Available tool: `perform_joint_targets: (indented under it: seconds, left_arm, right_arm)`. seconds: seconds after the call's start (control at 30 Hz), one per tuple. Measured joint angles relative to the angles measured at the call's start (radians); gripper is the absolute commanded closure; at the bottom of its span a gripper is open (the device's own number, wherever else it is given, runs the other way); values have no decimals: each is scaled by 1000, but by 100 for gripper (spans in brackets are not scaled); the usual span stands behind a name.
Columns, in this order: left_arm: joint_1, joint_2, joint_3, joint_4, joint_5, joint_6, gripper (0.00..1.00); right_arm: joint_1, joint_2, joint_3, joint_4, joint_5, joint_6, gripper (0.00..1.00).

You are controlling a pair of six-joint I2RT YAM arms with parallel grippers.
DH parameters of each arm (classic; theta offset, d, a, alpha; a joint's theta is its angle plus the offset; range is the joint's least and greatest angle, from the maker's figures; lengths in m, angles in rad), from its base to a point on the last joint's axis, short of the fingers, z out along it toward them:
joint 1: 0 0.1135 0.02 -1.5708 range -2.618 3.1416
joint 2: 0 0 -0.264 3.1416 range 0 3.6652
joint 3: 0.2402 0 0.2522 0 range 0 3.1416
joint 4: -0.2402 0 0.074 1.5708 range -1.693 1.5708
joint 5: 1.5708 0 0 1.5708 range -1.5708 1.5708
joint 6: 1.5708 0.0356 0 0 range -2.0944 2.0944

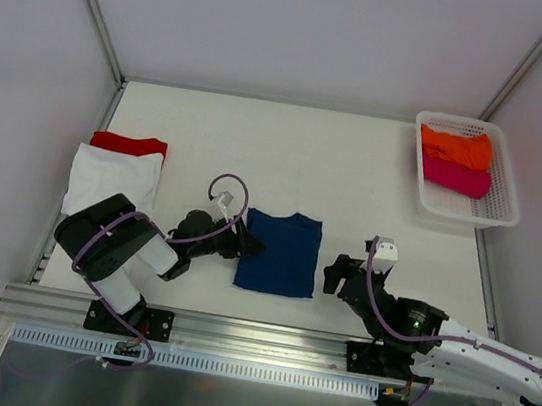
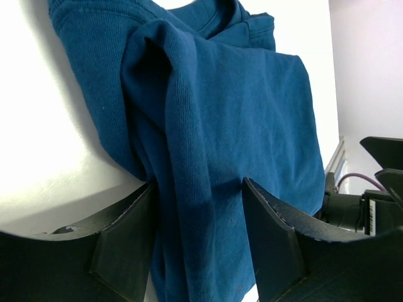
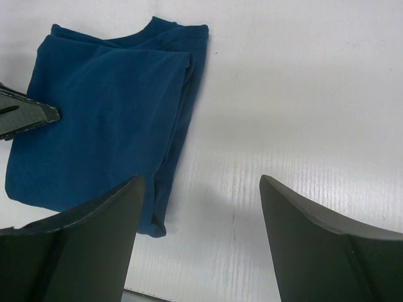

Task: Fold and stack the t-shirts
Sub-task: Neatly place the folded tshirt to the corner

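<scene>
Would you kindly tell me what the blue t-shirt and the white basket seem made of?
Blue t-shirt: soft knit cloth, likely cotton, matte; fine ribbed weave and limp folds show. Basket: probably white plastic, judging by its moulded mesh walls.

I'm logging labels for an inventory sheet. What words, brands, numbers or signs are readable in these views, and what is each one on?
No text can be read in any view.
blue t-shirt: no print or tag showing.
striped white sticker on the right arm: too small and blurred to read.
basket: no label visible.
</scene>
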Motion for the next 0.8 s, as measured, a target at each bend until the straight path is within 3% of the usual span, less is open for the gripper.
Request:
perform_joint_targets:
  seconds: [0.37, 0.8]
  left_arm:
    - [0, 169, 39, 179, 87, -55, 51]
    - [0, 150, 28, 161, 93, -51, 52]
  right_arm:
    - [3, 103, 0, 66, 0, 1, 18]
    - [-60, 358, -114, 363, -98, 30, 18]
